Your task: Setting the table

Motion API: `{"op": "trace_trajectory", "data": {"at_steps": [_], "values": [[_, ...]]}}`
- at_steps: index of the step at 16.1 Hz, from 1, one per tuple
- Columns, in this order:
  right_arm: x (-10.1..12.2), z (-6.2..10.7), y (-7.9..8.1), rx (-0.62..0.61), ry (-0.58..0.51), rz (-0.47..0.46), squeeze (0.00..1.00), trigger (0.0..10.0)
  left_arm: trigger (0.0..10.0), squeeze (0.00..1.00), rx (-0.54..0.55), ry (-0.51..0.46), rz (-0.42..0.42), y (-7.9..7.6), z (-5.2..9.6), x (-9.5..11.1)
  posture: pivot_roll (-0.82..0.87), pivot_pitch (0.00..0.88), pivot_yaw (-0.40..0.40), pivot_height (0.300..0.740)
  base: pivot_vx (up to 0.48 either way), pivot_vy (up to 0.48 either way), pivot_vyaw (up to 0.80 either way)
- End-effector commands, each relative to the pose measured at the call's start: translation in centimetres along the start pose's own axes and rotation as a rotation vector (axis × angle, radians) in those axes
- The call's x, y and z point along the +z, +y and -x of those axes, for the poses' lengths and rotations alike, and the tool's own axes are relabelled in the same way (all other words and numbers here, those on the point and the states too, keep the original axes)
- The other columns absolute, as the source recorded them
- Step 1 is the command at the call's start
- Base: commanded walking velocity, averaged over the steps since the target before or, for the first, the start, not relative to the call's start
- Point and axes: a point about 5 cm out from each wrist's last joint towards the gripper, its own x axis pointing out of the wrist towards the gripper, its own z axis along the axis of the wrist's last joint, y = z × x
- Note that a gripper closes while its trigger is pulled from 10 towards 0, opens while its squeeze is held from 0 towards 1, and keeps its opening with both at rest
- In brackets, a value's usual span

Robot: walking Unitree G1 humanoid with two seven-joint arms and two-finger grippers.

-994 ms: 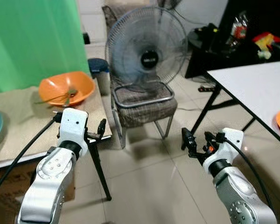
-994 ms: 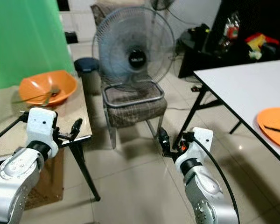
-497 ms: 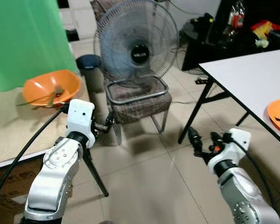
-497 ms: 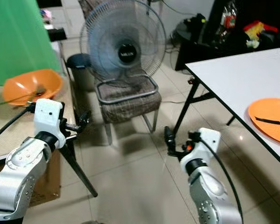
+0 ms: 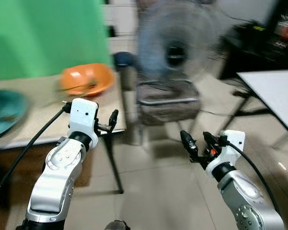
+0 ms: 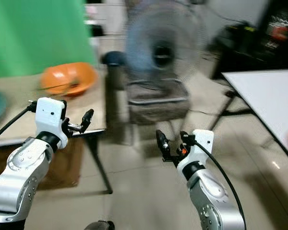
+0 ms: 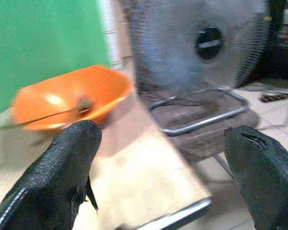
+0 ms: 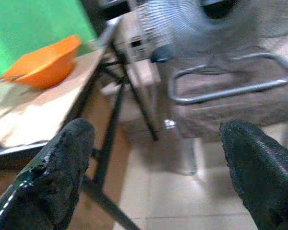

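Orange bowl (image 5: 85,79) with utensil sits on the beige table (image 5: 43,112), just ahead of left tool (image 5: 111,121). Left tool spread wide, empty. Right tool (image 5: 197,142) also spread, empty, over floor.

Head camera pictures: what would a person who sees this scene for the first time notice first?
The orange bowl catches the eye first, on the beige table at the robot's left, before a bright green backdrop. Next comes the big fan standing on a chair straight ahead, blurred. Both tools are raised and open, holding nothing: the left tool at the table's corner, the right tool over the tiled floor.
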Motion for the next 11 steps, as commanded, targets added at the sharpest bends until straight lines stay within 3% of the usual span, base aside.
{"op": "trace_trajectory", "data": {"at_steps": [1, 3, 11], "values": [[0.1, -0.3, 0.3, 0.026, 0.001, -0.004, 0.0, 10.0, 10.0, 0.09, 0.008, -0.01, -0.011, 0.2, 0.2, 0.2, 0.08, 0.0, -0.006, 0.74, 0.322, 0.0, 0.8], [0.1, -0.6, 0.3, 0.025, 0.003, 0.007, 0.0, 10.0, 10.0, 0.09, 0.007, -0.006, -0.02, 0.3, 0.5, 0.1, 0.1, 0.0, -0.012, 0.74, 0.326, 0.0, 0.8], [-0.2, -1.1, 0.3, 0.041, 0.02, 0.001, 0.0, 10.0, 10.0, 0.09, 0.016, 0.02, -0.035, 0.5, 1.7, -0.3, 0.13, 0.0, -0.04, 0.74, 0.307, 0.0, 0.0]]}}
